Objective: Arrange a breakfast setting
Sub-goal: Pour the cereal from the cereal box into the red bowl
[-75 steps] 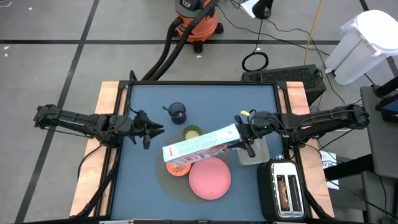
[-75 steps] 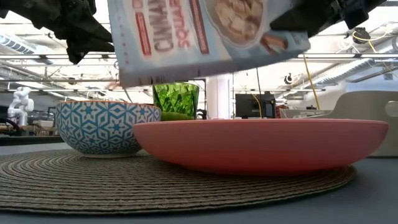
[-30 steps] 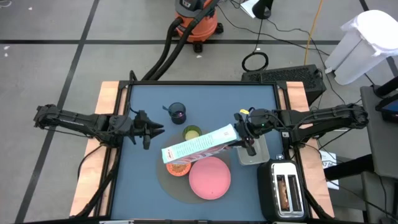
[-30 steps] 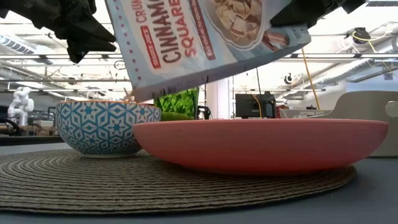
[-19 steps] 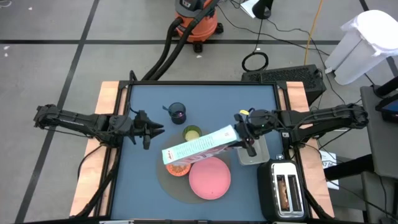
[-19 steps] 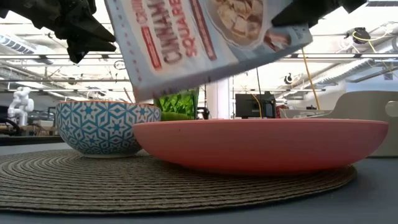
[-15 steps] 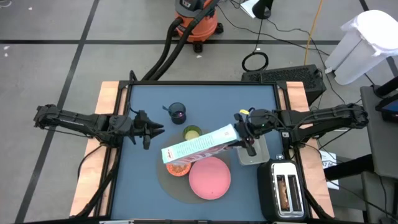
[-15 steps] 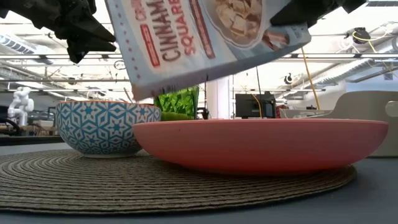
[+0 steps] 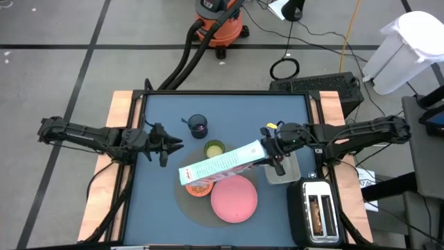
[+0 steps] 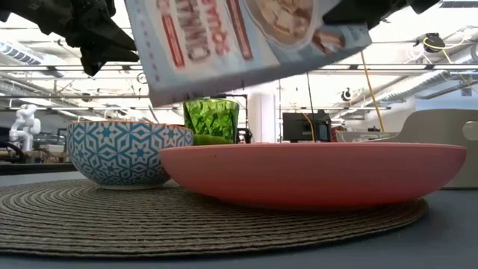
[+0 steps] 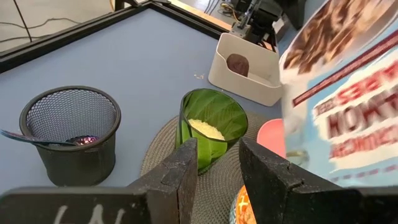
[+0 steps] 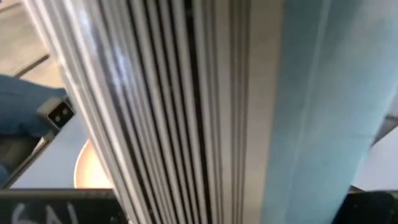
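Gripping the cereal box (image 9: pixel 220 164) by its end, my right gripper (image 9: pixel 272 154) had its fingers clamped on the cardboard, above the near edge of the beige-grey tub (image 9: pixel 283 170). I held the box tilted, its far end dipped low over the small orange bowl (image 9: pixel 200 187). From table height the box (image 10: pixel 246 41) hung above the patterned bowl (image 10: pixel 123 153) and the pink plate (image 10: pixel 314 173), touching neither. Bowl and plate sat side by side on the round grey mat (image 9: pixel 186 205). The green cup (image 9: pixel 214 148) stood at the mat's far edge, something pale inside it. Beyond it the black mesh cup (image 9: pixel 198 126) held the purple spoon (image 11: pixel 43 139). A dark red fruit (image 11: pixel 237 63) lay in the tub. My left gripper (image 9: pixel 166 147) waited over bare table on the left, fingers (image 11: pixel 186 171) slightly parted, holding nothing. The black toaster (image 9: pixel 318 212) sat at the table's right corner.
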You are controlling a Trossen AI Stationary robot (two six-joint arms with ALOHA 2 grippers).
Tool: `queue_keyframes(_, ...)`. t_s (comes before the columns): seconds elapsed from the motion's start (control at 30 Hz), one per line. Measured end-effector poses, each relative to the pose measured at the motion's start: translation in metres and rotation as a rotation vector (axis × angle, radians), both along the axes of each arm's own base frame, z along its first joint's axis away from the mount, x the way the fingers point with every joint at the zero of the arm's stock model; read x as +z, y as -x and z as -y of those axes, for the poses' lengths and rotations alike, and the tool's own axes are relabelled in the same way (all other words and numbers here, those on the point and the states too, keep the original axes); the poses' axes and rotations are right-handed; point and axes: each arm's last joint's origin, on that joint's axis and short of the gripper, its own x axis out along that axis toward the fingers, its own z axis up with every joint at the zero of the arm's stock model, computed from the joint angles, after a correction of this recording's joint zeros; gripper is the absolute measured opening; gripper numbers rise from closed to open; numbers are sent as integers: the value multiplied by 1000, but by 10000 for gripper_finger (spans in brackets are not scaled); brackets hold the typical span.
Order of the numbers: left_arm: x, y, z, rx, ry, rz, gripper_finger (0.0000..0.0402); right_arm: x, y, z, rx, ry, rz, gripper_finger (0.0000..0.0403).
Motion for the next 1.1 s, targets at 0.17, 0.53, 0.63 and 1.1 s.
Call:
queue_keyframes(0.17, 0, 0, 0, 0, 0, 0, 124, -4, 2, 0, -5, -4, -45, 160)
queue_keyframes(0.53, 0, 0, 0, 0, 1, 0, 124, -7, 3, 0, -1, 3, -73, 160)
queue_keyframes(0.63, 0, 0, 0, 0, 1, 0, 124, -3, 1, 0, 4, 10, -24, 160)
queue_keyframes(1.1, 0, 0, 0, 0, 3, 1, 124, -2, 1, 0, 10, 15, -16, 160)
